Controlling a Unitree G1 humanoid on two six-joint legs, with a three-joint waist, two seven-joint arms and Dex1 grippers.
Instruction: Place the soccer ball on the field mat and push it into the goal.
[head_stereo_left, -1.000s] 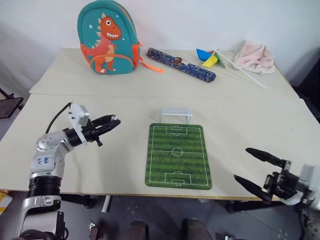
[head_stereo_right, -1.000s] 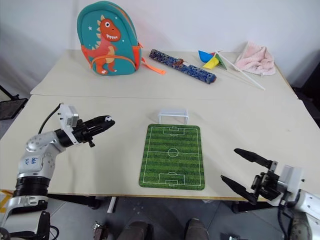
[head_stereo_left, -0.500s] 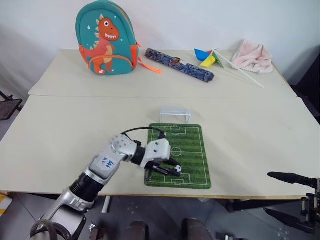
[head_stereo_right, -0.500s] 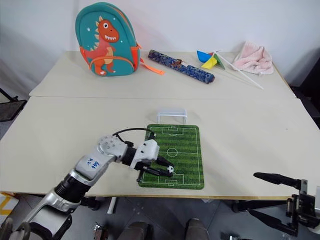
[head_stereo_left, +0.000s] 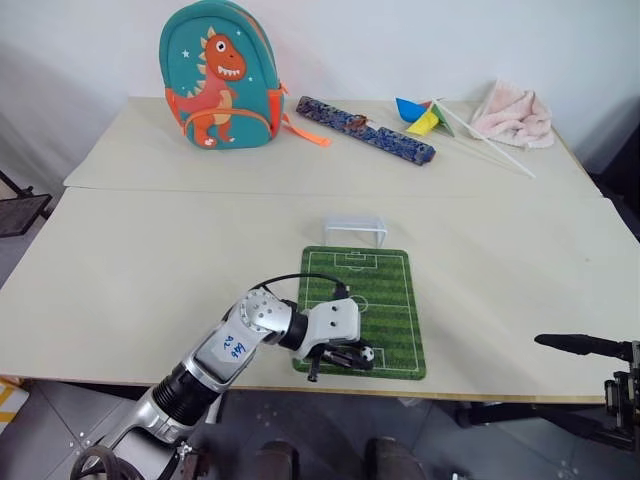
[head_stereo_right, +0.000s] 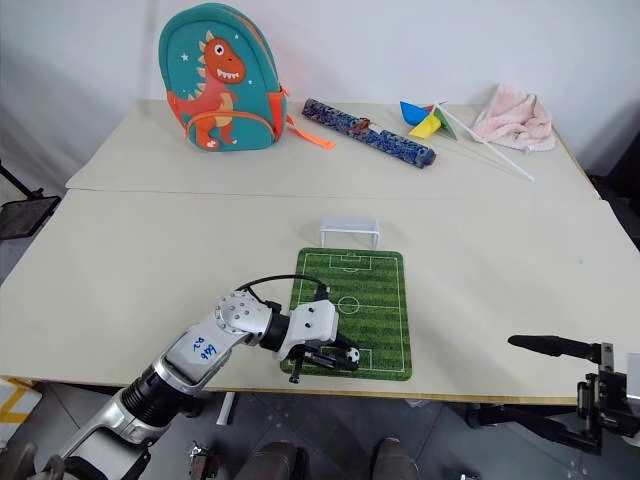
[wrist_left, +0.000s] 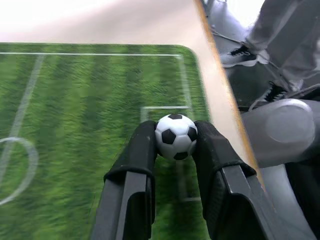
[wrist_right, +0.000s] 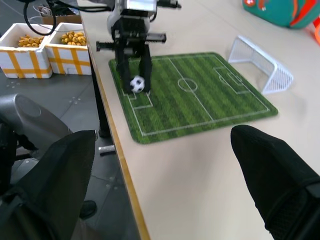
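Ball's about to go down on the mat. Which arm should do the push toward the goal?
Left. The left gripper is over the field mat, shut on the soccer ball, with the goal beyond the mat's far end. The right gripper hangs open off the table edge.

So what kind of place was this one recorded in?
Probably a lab or test room set up with children's props. Plain tables stand against a bare white wall, holding a dinosaur backpack, a toy field mat with a small goal, and bins of small yellow parts sit on the floor.
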